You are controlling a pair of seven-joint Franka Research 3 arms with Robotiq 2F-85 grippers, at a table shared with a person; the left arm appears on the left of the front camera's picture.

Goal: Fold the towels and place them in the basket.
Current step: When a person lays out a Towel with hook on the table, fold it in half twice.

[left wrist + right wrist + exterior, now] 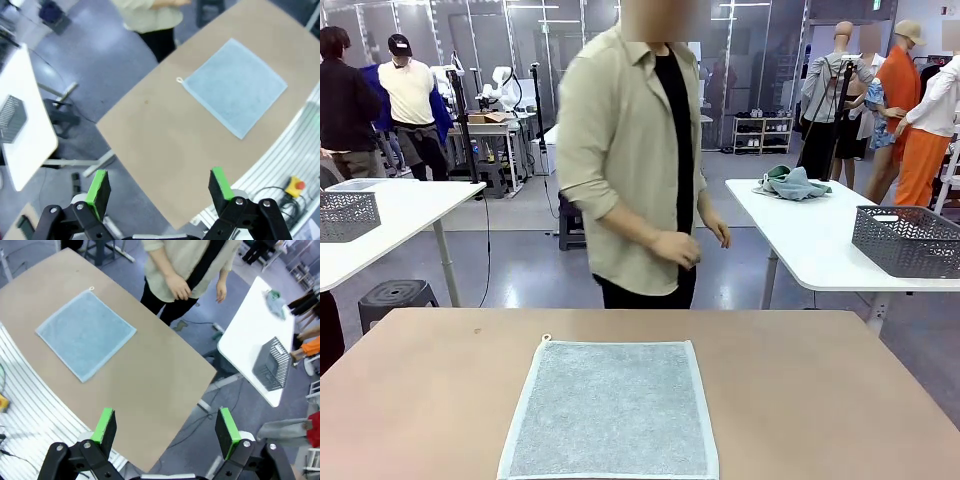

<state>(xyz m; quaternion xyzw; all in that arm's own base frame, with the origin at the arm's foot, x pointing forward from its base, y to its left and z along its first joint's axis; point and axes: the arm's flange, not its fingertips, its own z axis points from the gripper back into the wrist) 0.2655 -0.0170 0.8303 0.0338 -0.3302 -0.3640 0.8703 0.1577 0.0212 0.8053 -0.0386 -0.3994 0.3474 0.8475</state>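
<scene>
One grey-blue towel (610, 410) lies spread flat and unfolded on the brown table (420, 400). It sits about mid-width, about midway between the robot's edge and the far edge. It has a pale border all round and a small hang loop (547, 338) at its far left corner. The cloth is smooth with no creases visible, and its near edge is cut off by the bottom of the front view.

Left gripper (159, 187): hangs high above the table's left end. Its jaws are spread wide, the green pads (98, 192) face each other, and only table corner and floor show between them. It holds nothing and is well apart from the towel.

Right gripper (166, 426): hangs high above the table's right end. Its jaws are equally wide and there is no object between the pads (226, 430). It is also well apart from the towel.

Mesh basket (908, 240): dark grey and upright, on the white side table (800, 240) to the right, at that table's near end. On the far end of the same table is a loose heap of towels (792, 183) in grey-blue and green, unfolded and apart from the basket.

A second mesh basket (345, 215) stands on another white table (410, 210) to the left.

The person (620, 140) stands at the far side of the brown table, near its middle, in a beige shirt with rolled sleeves over a black top. The person's right hand (678, 248) and person's left hand (720, 235) are held at waist height, off the table and away from the towel. Neither holds anything.
</scene>
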